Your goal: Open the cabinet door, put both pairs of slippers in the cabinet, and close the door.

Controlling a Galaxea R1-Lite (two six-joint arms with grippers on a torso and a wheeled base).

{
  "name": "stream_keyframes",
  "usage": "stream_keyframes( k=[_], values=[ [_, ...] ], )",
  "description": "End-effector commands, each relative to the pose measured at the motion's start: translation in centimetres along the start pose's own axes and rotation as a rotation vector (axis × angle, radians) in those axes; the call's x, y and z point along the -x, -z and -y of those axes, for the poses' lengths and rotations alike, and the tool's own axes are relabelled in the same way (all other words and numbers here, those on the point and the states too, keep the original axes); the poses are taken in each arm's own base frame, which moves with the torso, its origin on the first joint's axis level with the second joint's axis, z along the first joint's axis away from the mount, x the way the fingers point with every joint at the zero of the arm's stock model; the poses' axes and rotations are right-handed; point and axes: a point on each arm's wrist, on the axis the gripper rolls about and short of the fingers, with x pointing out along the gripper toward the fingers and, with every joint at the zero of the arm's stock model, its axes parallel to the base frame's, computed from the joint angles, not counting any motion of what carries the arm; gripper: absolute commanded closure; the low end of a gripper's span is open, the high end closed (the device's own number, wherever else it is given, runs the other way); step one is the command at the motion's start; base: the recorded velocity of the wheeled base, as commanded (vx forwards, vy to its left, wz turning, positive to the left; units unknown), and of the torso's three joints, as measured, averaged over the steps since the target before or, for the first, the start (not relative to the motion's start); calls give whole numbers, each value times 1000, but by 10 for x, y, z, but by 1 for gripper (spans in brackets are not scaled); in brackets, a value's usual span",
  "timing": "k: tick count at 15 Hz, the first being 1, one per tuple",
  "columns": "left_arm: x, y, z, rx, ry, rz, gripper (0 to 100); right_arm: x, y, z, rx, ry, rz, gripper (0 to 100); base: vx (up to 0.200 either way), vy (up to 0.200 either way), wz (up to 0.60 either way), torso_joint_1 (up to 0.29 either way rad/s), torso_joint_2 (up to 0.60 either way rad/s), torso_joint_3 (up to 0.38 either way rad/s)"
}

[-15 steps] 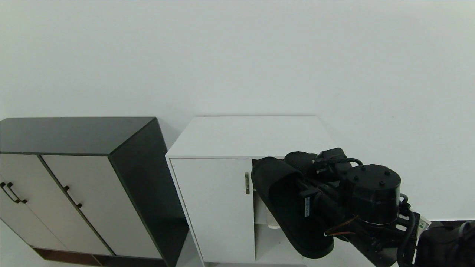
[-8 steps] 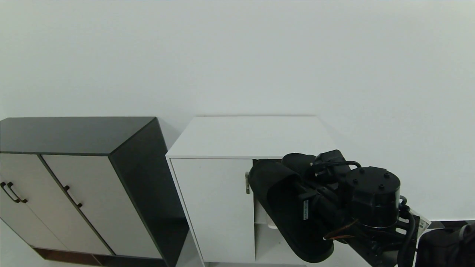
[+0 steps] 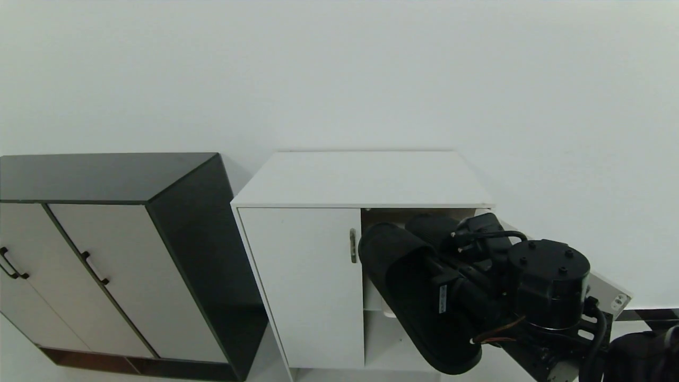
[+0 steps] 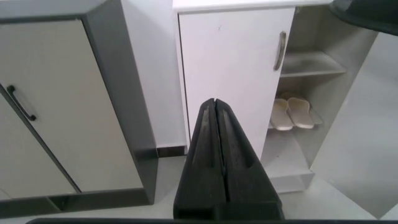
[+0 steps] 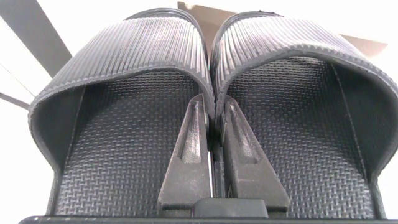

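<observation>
Step in hand, as I judge it: carry the second pair into the cabinet.

- right gripper (image 5: 213,111): nearly closed, one finger inside each of the black slippers (image 5: 134,93), pinching their adjoining side walls together. The pair hangs toes-forward, just in front of the opening of the white cabinet (image 3: 360,178).
- left gripper (image 4: 216,104): pads pressed together, nothing held, parked low and facing the cabinet front, well apart from it.
- pale slippers (image 4: 292,114): already inside, side by side on the lower shelf (image 4: 280,146).
- open door (image 4: 364,124): swung out on the right; closed door (image 3: 302,281) covers the left half.

How to do it well (judgement):
- The pinch holds only thin strap walls, so move slowly; a jolt could let one slipper slide free.
- Keep the soles level on entry. In the head view they are held nearly level.
- Aim for the upper shelf (image 4: 311,62), so the pale pair is not disturbed.
- Enter centred between the closed door's edge and the open door; the pair looks wide for the gap.
- Release only once the soles rest on the shelf.

Room: dark cabinet (image 3: 106,175) with pale doors stands just beside the white one; plain white wall (image 3: 339,74) behind; light floor (image 4: 168,180)
</observation>
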Motion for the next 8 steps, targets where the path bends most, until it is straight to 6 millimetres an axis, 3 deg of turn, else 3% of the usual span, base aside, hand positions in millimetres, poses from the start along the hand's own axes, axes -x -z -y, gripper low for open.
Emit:
stream_keyframes(
  k=[1,8],
  values=[
    [0,0,0,0,-1,1,100,5,-2,0,3,-9,7,100,0,0,0,-227,535,320],
    [0,0,0,0,1,-1,100,1,13,-2,22,-10,-44,100,0,0,0,-201,518,316]
  ],
)
